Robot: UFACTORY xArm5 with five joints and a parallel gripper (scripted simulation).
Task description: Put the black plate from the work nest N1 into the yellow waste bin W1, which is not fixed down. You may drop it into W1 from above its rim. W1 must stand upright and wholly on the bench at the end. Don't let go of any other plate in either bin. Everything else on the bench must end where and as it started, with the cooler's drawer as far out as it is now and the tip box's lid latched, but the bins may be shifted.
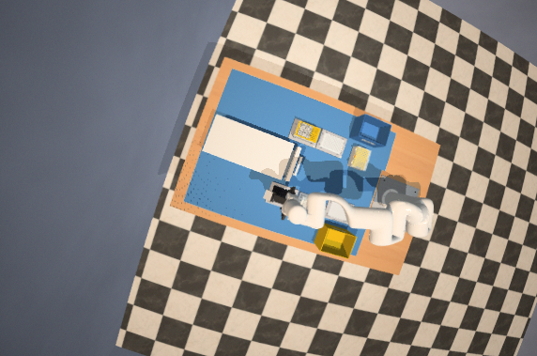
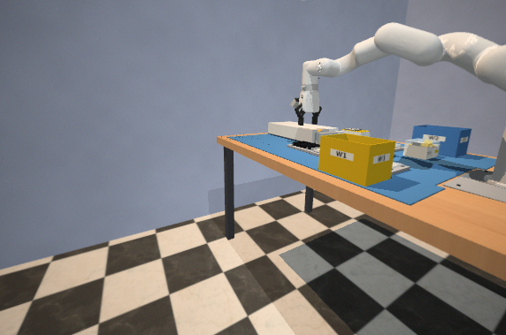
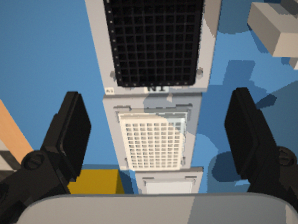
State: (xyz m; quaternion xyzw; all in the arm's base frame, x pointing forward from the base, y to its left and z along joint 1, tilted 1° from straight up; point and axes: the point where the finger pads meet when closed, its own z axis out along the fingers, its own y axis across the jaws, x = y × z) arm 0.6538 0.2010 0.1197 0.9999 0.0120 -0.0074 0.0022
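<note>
Your gripper (image 2: 309,122) is spread fully apart with nothing between the fingers; it hangs above the bench (image 2: 398,216), pointing straight down, over the near end of the black plate (image 3: 157,23); no contact.

Black plate sits in its grey nest (image 3: 100,36) on the blue mat (image 1: 244,93); flat, grid face up; in the wrist view it fills the top centre, between the 2 fingers but further ahead.

Just behind it in that view you see a white gridded plate (image 3: 154,144) in the next nest, then another white piece (image 3: 168,183) below that; all 3 in 1 row.

Yellow bin W1 (image 2: 356,157) stands upright on the mat near the front edge, well apart from the plate; blue bin (image 2: 442,140) stands at the far side; long white cooler (image 1: 246,142) lies just beside the plate's nest.
</note>
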